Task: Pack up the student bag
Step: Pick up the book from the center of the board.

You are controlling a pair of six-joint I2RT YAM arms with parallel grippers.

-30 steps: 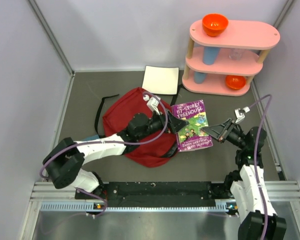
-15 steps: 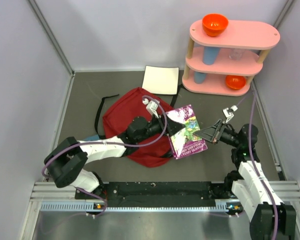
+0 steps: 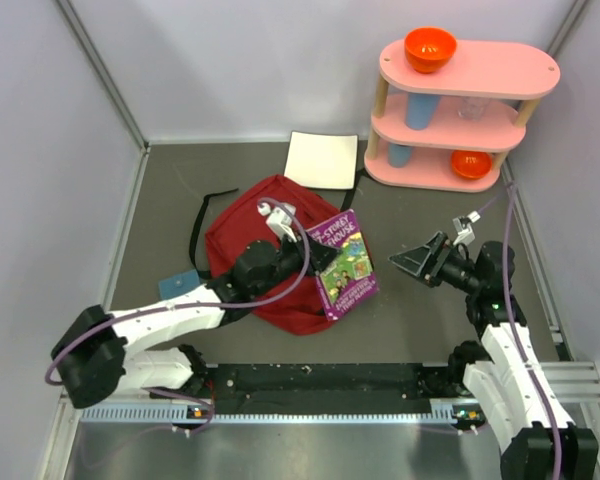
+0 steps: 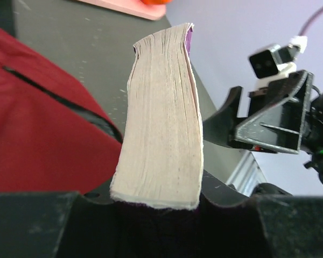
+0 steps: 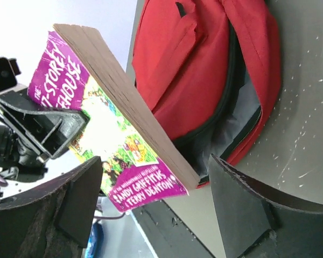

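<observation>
The student bag, dark red with black straps, lies flat left of centre; the right wrist view shows its unzipped mouth with grey lining. A thick purple paperback hangs tilted above the bag's right edge. My left gripper is shut on the book's left edge, and the left wrist view shows the page block rising from between the jaws. My right gripper stands open to the book's right, apart from it. In its own view the book and bag sit beyond its fingertips.
A pink three-tier shelf with orange bowls and a blue cup stands at the back right. A white pad lies behind the bag. A blue item lies by the left arm. Walls close in both sides.
My right gripper has stayed open in about the same place. My left gripper has closed on the book and carried it leftward toward the bag, tilting it.
</observation>
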